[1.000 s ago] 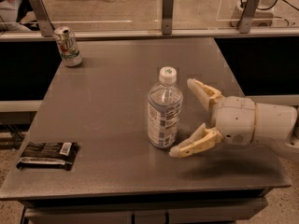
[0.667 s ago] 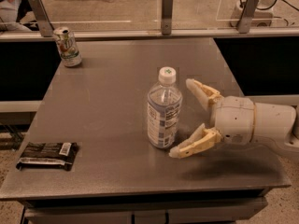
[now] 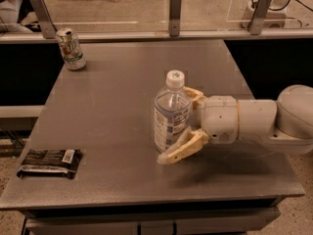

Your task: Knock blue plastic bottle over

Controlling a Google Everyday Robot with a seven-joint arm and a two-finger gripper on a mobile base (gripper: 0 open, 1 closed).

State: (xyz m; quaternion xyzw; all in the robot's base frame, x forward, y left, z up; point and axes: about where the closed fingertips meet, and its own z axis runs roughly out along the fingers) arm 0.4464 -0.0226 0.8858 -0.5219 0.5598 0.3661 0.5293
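Observation:
The blue plastic bottle (image 3: 171, 116), clear with a white cap and a blue-white label, stands upright near the middle of the grey table (image 3: 112, 111). My gripper (image 3: 177, 126) reaches in from the right at the bottle's height and is open. Its near finger (image 3: 182, 150) lies low in front of the bottle's base. Its far finger (image 3: 194, 96) shows just behind the bottle's right shoulder. The bottle sits between the two fingers, close against the palm. I cannot tell whether the fingers touch it.
A green-and-white can (image 3: 71, 48) stands at the table's far left corner. A dark snack packet (image 3: 50, 161) lies at the front left edge. A glass barrier with metal posts (image 3: 175, 12) runs along the back edge. The table's right edge is under my arm.
My gripper has moved left, so the bottle now sits between its open fingers instead of beside them. The bottle still stands in the same place.

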